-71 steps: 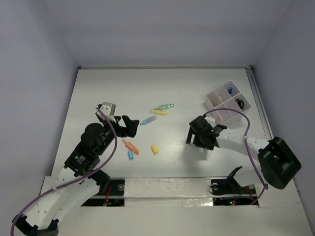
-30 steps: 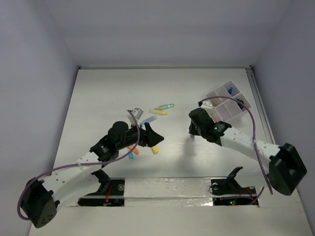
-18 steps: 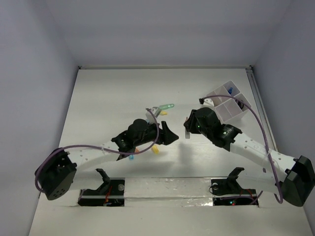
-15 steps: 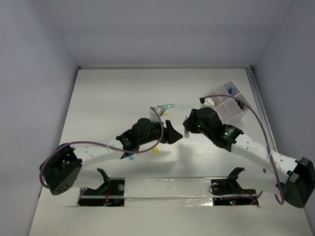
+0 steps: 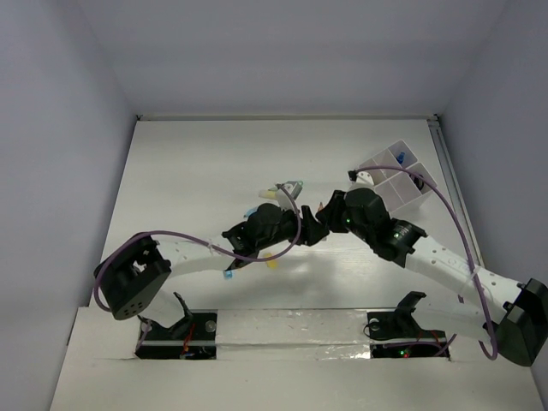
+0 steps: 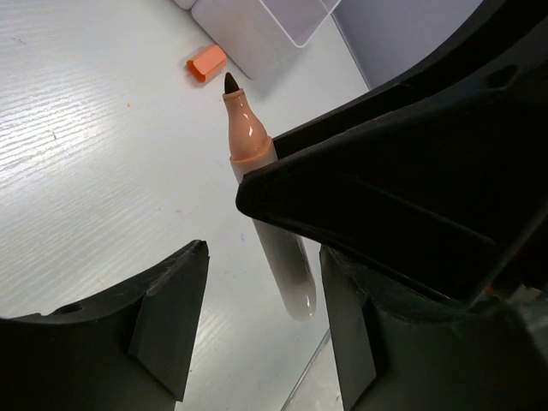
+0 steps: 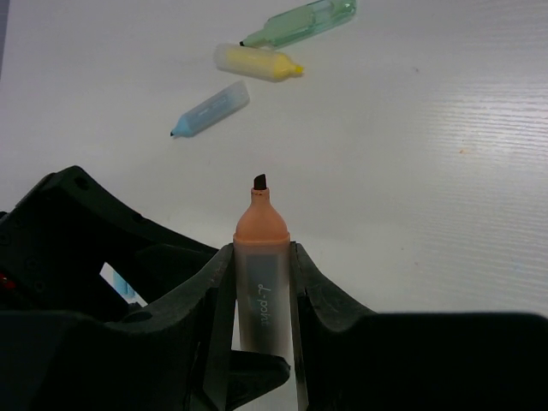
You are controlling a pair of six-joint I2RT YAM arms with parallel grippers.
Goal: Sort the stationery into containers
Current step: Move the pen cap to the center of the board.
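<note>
While I'm watching the feeds, the right gripper [image 7: 260, 253] is clamped on an orange marker [image 7: 260, 224]. It's uncapped, with a black chisel tip, an orange nose and a frosted clear barrel with small print on it. It sits up off the table [image 5: 197, 163] around the middle, a little left of the tray [image 5: 387, 187].

The left gripper [image 6: 264, 250] is right up against it. Its jaws are apart, one on each side of the barrel, and I can see a gap on both sides in the left wrist view, so it's not gripping anything.

An orange cap [image 6: 205, 62] lies on the table just beside a corner of the tray. Past the marker tip there's a green pen [image 7: 300, 23], a yellow one [image 7: 257, 62] and a blue one [image 7: 210, 109], all lying loose and close together.

The tray is clear-white and divided into compartments. I can make out one blue piece [image 5: 400, 157] in the far compartment. The rest of what's in there is too small or hidden by the arm and cable for me to tell.
</note>
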